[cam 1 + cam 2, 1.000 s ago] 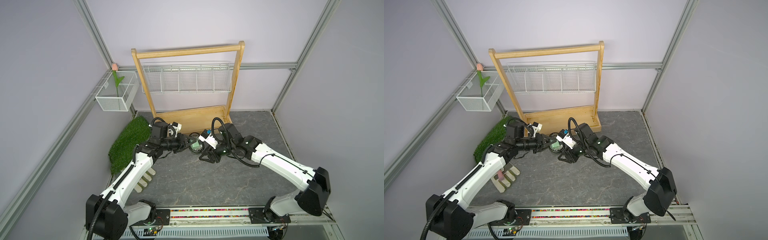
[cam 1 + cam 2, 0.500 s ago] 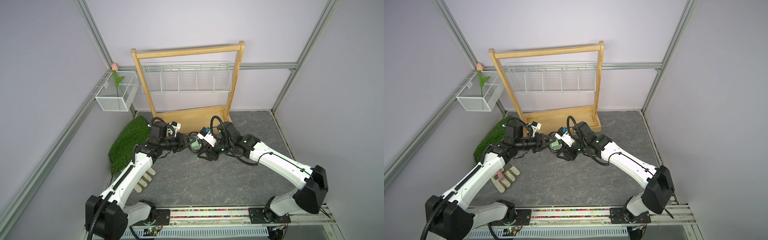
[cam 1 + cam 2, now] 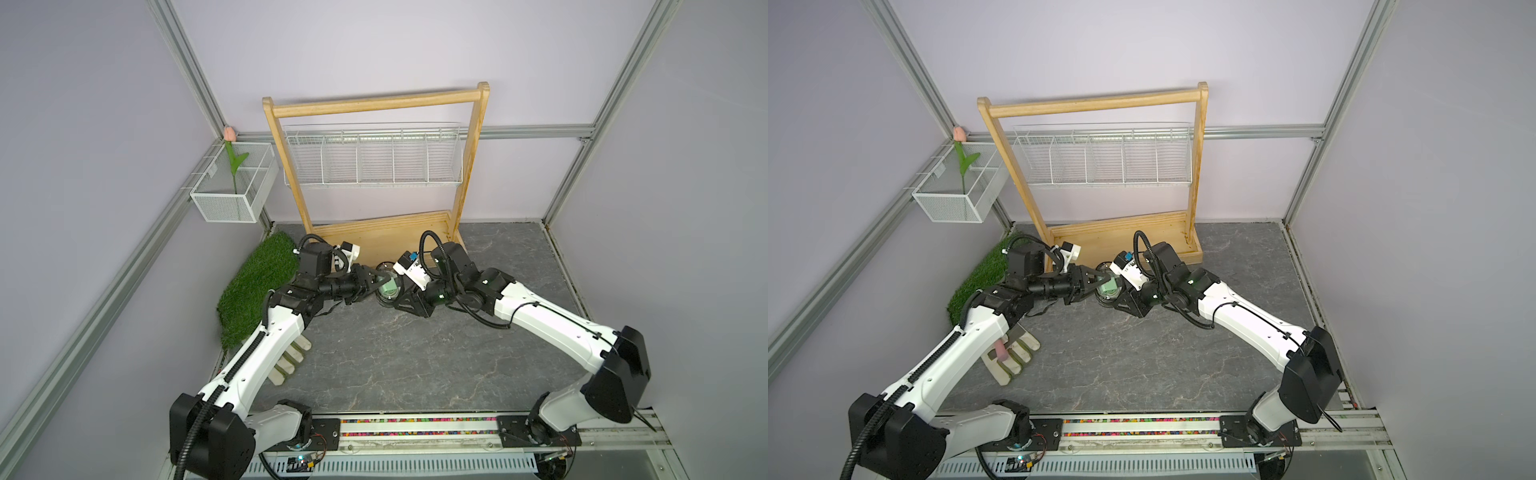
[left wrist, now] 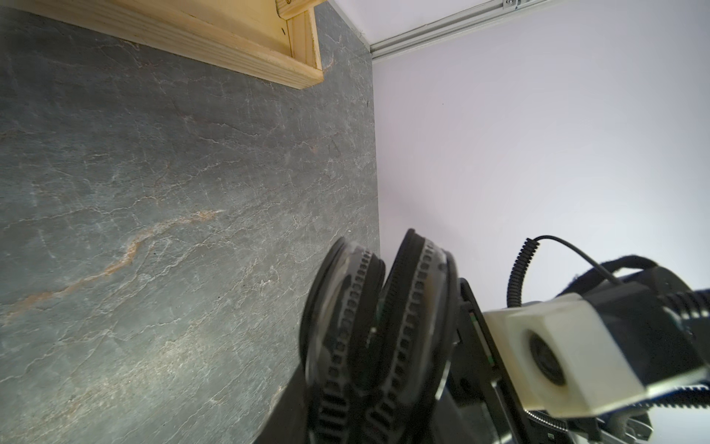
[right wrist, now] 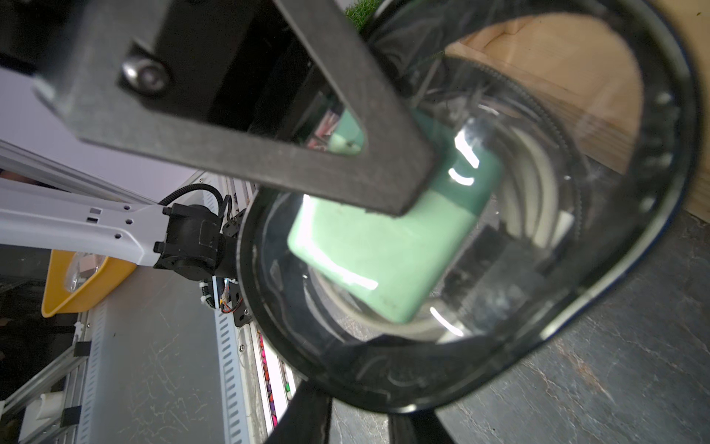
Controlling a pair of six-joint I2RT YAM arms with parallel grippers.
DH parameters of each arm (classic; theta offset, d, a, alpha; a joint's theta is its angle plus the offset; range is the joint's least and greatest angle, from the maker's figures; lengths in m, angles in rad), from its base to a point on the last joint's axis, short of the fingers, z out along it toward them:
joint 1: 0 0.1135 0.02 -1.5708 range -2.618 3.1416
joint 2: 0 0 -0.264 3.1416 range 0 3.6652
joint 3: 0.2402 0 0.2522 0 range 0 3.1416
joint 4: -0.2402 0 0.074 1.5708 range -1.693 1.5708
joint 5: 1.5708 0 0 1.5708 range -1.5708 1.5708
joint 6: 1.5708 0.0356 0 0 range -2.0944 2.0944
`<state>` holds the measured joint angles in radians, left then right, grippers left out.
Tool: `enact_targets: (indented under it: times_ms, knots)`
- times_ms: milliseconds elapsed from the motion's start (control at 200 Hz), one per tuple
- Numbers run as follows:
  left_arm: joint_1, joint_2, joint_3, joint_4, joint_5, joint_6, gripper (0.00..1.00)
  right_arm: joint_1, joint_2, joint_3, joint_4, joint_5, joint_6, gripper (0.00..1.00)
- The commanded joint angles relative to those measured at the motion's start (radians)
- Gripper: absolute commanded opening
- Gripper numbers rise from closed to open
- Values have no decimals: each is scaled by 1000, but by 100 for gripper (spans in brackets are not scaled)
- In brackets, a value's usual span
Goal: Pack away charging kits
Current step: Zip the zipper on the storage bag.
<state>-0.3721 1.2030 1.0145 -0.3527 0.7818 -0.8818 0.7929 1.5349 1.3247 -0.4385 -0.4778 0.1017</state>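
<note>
- Left gripper (image 3: 1102,284): extends level from the side of the grass mat (image 3: 253,286). Its jaws are pinched on the clear pouch, with the mint-green charger block (image 5: 384,250) inside it at their tips.
- Charger block: located inside the mouth of the clear pouch (image 5: 384,388). In the right wrist view it shows through the clear wall, tilted.
- White cable coil (image 5: 545,200): pale loops show through the same wall, inside the pouch and just beside the block.
- Clear pouch: stands on edge over the grey stone-patterned floor (image 3: 415,365), just in front of the wooden rack (image 3: 395,237). Contact with the floor cannot be determined. In the left wrist view its two black zip rims (image 4: 415,307) stand slightly parted.
- Right gripper (image 3: 395,293): closing at the pouch's black rim, with both fingertips at its edge. A finger (image 5: 269,161) of the left gripper lies across the clear wall, its tip over one corner of the block.
</note>
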Motion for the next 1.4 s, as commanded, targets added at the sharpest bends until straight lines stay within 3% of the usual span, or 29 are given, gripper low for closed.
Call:
enact_targets:
  times_ms: [0,130,380,780,930,1040,1120,1245,1395]
  knots:
    - [-10,-22,28,49,47,-40,0,16,13,4,119,-22,29,21]
    - [-9,-26,28,58,42,-54,0,19,-1,-12,161,-3,57,7]
    - [-10,-39,31,27,6,-49,0,20,-78,-63,160,88,66,7]
    - [-8,-26,31,-11,6,-12,0,19,-141,-94,2,357,-61,6]
    - [-7,-22,32,-18,4,-9,0,19,-150,-87,1,330,-73,6]
    - [-8,-20,35,-11,4,-14,0,19,-146,-81,8,198,-71,6]
    - [-7,-18,39,-13,5,-13,0,19,-133,-76,12,100,-58,25]
    - [-7,-17,46,-12,5,-14,0,19,-128,-96,73,-3,-13,35]
    - [-8,-20,53,-14,7,-14,0,19,-113,-102,108,-14,9,43]
